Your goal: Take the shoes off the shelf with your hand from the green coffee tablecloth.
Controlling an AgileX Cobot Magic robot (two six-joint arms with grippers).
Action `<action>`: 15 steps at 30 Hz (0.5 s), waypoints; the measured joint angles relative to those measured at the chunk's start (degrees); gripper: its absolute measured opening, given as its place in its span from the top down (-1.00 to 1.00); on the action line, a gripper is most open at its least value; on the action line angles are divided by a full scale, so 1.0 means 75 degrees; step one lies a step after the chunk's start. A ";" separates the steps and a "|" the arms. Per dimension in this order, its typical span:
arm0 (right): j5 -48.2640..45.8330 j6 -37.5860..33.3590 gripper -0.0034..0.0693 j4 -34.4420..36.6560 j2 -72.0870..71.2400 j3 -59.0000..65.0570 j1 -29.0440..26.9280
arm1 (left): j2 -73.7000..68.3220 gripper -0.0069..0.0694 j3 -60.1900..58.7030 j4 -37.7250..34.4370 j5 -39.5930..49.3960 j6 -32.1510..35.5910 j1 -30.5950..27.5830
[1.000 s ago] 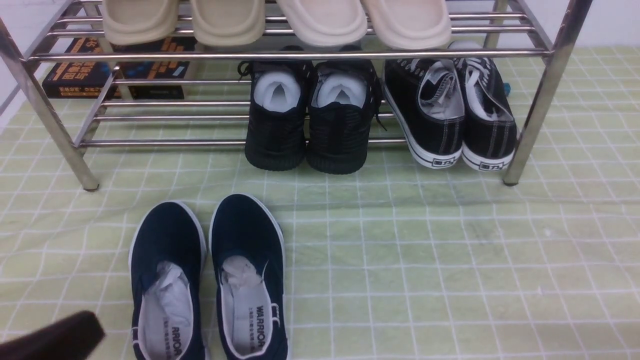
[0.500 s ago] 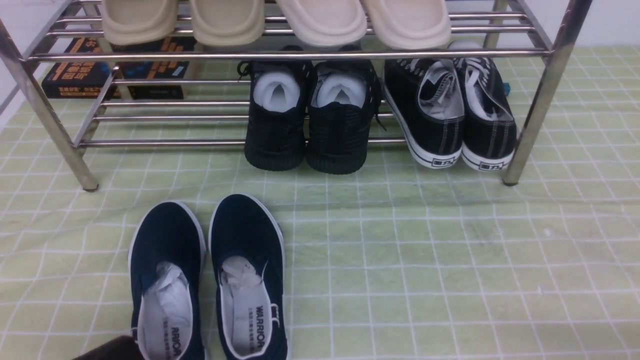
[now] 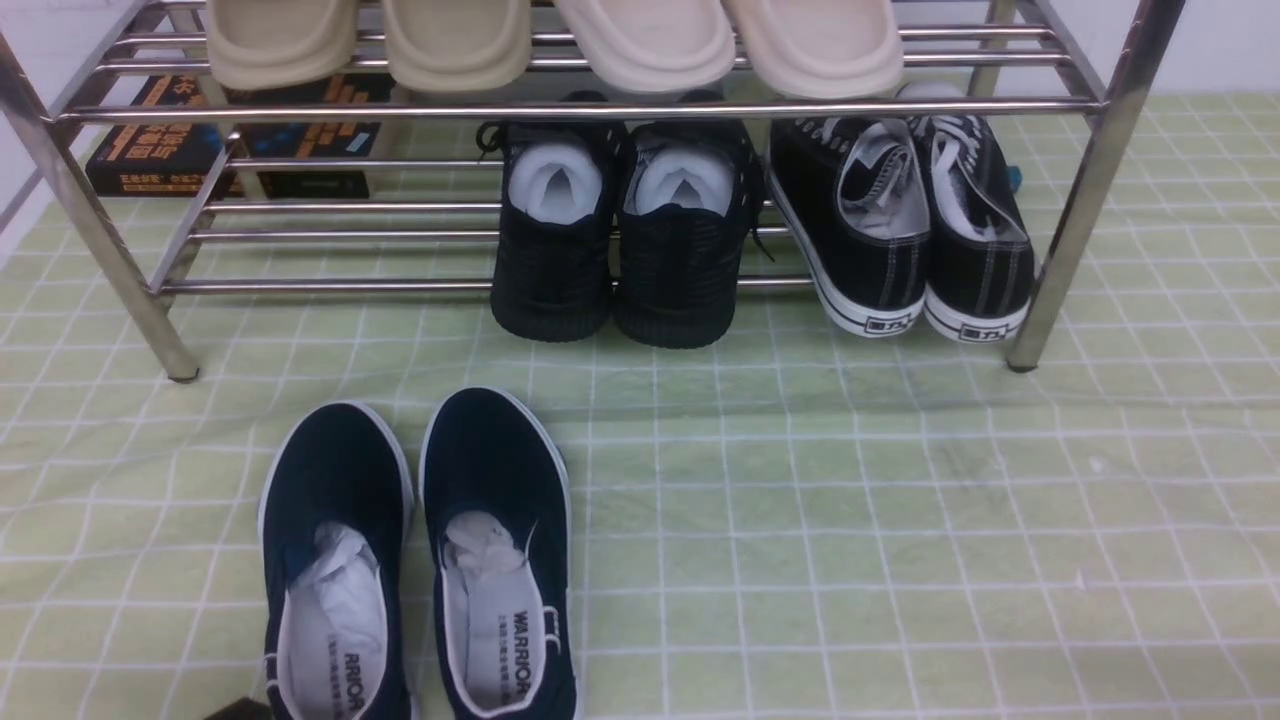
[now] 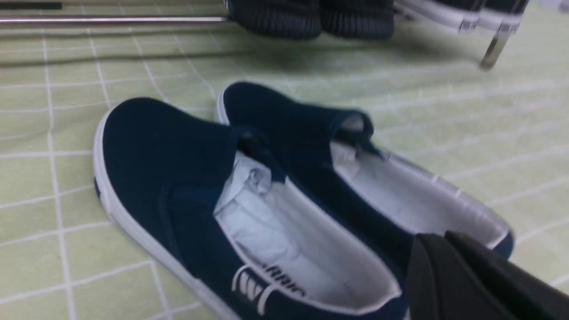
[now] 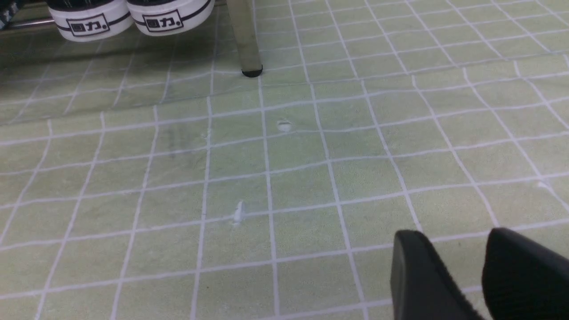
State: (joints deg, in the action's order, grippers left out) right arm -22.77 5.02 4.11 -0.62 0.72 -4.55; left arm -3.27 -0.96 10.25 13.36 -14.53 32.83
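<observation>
Shoes (image 3: 415,560), the navy slip-on pair, lie side by side on the green coffee tablecloth (image 3: 900,540), near and left of centre, toes toward the shelf (image 3: 1075,200) standing farther back. Left hand (image 4: 449,249) hovers at their heels, fingers pressed nearly together, gripping nothing. Right hand (image 5: 453,262) hangs over bare cloth, fingers slightly parted, holding nothing

The left tool (image 3: 238,710) has drawn back toward the near edge of the front view. A second ago it showed as a broad dark shape at the lower left corner, left of the shoes (image 3: 415,560). Half a second ago only a low dark patch remained by the left shoe's heel. Now just a sliver shows there.
</observation>
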 joint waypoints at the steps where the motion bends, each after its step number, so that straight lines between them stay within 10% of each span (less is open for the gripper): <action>1: 0.0000 0.0000 0.25 0.0000 0.0000 0.0000 0.0000 | 0.0000 0.73 -0.0036 0.0000 0.0000 0.0202 -0.0022; 15: 0.0000 0.0000 0.25 0.0000 0.0000 0.0000 0.0000 | 0.0333 0.70 -0.0071 -0.0180 0.0387 0.0545 -0.3826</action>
State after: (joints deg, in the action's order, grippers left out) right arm -22.77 5.02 4.11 -0.62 0.72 -4.55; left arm -0.78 -1.49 8.90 16.27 -10.44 4.13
